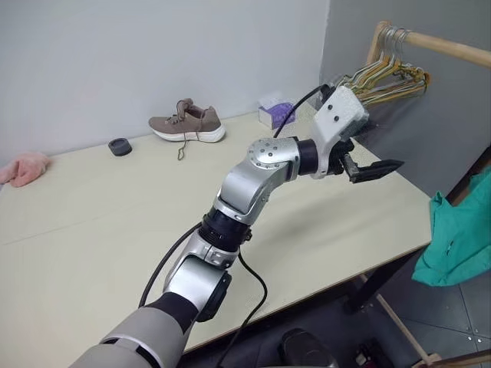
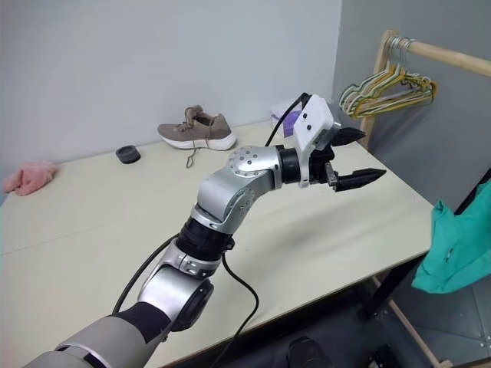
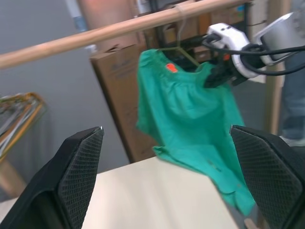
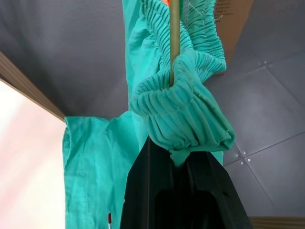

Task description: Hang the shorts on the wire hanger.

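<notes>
Far left on the table (image 1: pixel 92 222) there's a pink cloth (image 1: pixel 23 168), then a small dark cap (image 1: pixel 119 146) and a shoe (image 1: pixel 188 124), none of it matters. The left gripper (image 2: pixel 351 157) is stretched level over the table's right half, jaws wide and empty, aimed at the shorts (image 3: pixel 190 114). Those hang off the table's right edge, long axis drooping down, waistband bunched on the hanger (image 3: pixel 178 45) under the wooden rail (image 3: pixel 95 33). The right gripper (image 4: pixel 181 167) is nearer: clamped on the shorts' waistband, right beside the wire. I'd guess the left one goes in to spread the far side
</notes>
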`<state>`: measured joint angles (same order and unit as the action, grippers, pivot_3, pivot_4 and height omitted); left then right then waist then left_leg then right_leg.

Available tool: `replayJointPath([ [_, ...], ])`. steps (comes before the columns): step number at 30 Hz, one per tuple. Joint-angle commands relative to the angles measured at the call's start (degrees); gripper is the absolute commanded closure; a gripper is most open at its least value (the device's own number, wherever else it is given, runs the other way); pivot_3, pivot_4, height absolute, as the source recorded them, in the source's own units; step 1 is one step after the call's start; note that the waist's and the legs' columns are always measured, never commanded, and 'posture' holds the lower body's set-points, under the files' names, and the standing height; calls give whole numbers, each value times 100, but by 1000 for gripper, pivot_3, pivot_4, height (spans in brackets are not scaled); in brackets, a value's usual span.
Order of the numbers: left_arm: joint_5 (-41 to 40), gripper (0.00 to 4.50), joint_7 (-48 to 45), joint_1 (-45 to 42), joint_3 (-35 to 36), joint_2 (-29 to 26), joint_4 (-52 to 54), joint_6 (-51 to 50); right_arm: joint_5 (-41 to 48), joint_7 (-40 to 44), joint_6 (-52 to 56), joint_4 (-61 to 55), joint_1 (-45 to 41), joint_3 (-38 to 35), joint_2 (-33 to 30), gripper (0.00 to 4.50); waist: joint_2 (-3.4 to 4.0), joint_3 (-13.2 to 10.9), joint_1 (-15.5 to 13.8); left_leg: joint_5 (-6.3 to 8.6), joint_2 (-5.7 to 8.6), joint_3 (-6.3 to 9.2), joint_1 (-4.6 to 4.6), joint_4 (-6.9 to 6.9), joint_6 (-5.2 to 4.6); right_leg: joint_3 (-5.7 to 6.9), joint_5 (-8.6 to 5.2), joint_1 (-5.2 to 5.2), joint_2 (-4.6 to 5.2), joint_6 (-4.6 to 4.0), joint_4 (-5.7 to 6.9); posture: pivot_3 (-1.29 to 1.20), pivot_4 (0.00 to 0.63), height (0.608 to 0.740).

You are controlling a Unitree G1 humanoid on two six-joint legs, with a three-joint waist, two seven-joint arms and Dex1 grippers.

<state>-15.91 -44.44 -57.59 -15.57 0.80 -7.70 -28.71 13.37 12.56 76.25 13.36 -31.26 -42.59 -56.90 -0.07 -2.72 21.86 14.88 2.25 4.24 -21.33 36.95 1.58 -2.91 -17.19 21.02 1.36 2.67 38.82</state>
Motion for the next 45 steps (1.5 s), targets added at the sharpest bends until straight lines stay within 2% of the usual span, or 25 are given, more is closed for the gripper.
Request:
replayJointPath([
  [1,-115,3,-131,-187,70,39,7,48,143,1,-151,-371,-259,-134,50,4186,0,0,38,1,0,1,0,-1,-1,1,0,0,0,0,0,-441,0,740],
  [5,-115,0,-153,-180,87,61,-4,25,158,-122,-317,-639,-294,-294,142,2949,1,0,47,4,0,2,7,-1,-7,1,-3,-7,0,4,0,-431,0,740],
  [13,-87,0,-197,-131,60,-28,24,4,-43,-630,-1176,-1128,-406,-282,268,145,0,-1,49,20,0,9,57,-3,-20,12,-7,-79,3,8,-42,-430,0,740],
  [17,-39,0,-136,-38,102,-141,31,12,-212,-531,-2421,-1650,-247,352,389,63,6,2,64,20,0,12,56,-4,-21,13,-6,-87,3,10,-63,-422,0,740],
  [19,82,0,-21,134,136,-331,80,49,-127,-127,-3148,-2045,-127,881,561,63,10,4,101,21,-1,12,57,-4,-22,12,-5,-90,3,12,-69,-416,0,740],
  [23,562,0,669,662,370,-868,121,140,155,462,-3811,-2831,198,1951,1297,63,13,8,220,22,-12,22,66,-6,-20,19,-4,-101,-5,13,-73,-376,0,740],
  [28,1104,0,2041,1812,1104,-1456,558,-43,271,893,-4500,-3108,448,3152,2389,63,30,19,110,22,-13,53,63,1,-20,20,-3,-92,-1,11,-62,-279,0,740],
  [32,1701,0,3126,3052,1734,-1878,1241,-378,-115,862,-5481,-2400,580,3998,3337,63,-13,20,-174,23,1,65,62,9,-20,24,-2,-77,38,10,-23,-194,0,740],
  [35,1913,0,3545,3671,2071,-2037,1527,-328,-378,703,-6059,-1592,488,4246,3837,63,-52,24,-587,23,9,84,58,13,-19,40,2,-68,53,4,-7,-138,0,740],
  [37,1765,0,3739,4010,2426,-1933,1601,-279,-409,706,-6343,-1002,428,4374,4202,63,-59,28,-894,22,19,89,58,13,-18,45,16,-64,63,-20,-1,-107,0,740],
  [42,1524,0,3819,4178,2758,-1757,1632,-79,-546,876,-6774,-263,307,4519,4451,63,-67,29,-1599,20,29,108,54,18,-14,66,21,-62,70,-30,-1,-53,0,740],
  [45,1452,0,3784,4164,2810,-1777,1626,-66,-551,959,-6849,-117,269,4516,4459,63,-68,29,-1746,19,31,106,54,20,-13,65,23,-62,70,-34,0,-38,7,740],
])
